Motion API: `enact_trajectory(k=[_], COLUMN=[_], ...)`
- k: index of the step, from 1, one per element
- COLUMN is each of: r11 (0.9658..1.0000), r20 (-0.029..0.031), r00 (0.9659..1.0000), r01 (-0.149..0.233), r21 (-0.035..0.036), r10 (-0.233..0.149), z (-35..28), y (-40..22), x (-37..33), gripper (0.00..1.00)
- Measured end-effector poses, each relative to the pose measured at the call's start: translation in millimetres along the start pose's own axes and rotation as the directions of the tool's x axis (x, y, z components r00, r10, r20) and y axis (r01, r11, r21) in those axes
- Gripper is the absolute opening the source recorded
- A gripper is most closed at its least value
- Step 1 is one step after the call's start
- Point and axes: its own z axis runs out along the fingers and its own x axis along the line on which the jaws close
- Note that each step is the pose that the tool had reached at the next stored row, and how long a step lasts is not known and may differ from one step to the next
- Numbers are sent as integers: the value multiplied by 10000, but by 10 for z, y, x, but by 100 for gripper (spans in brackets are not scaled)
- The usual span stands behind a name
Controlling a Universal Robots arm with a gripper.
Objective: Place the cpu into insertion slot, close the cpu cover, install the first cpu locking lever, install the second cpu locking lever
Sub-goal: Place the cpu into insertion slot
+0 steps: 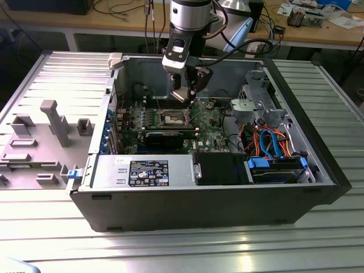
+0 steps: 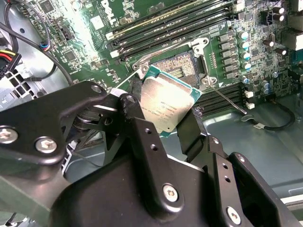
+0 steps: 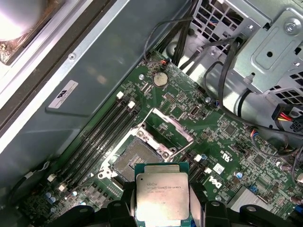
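Note:
My gripper (image 1: 185, 94) hangs inside the open computer case, just above the board. It is shut on the cpu (image 3: 162, 196), a flat square chip with a dull silver top, also seen tilted between the black fingers (image 2: 134, 113) in the second wrist view, cpu (image 2: 166, 103). The insertion slot (image 3: 135, 158) lies bare directly beside and below the held chip; insertion slot (image 2: 176, 66), (image 1: 172, 118). The cpu cover (image 3: 173, 124) stands swung open at the socket's right edge. A thin wire locking lever (image 2: 227, 100) sticks out loose next to the socket.
Long memory slots (image 3: 102, 132) flank the socket. A metal drive cage (image 1: 259, 102) with orange and blue cables (image 1: 270, 142) fills the case at the exterior view's right. A labelled power supply (image 1: 148, 172) sits at the front. Grey fixture blocks (image 1: 54, 122) stand outside.

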Motion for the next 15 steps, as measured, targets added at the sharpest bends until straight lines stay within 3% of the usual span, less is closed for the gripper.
enact_trajectory(k=[15], r11=[9997], r20=[9], r00=[9997], r01=[-262], r21=[-2], r10=[262], z=[2], y=[0], x=[0], gripper=[55])
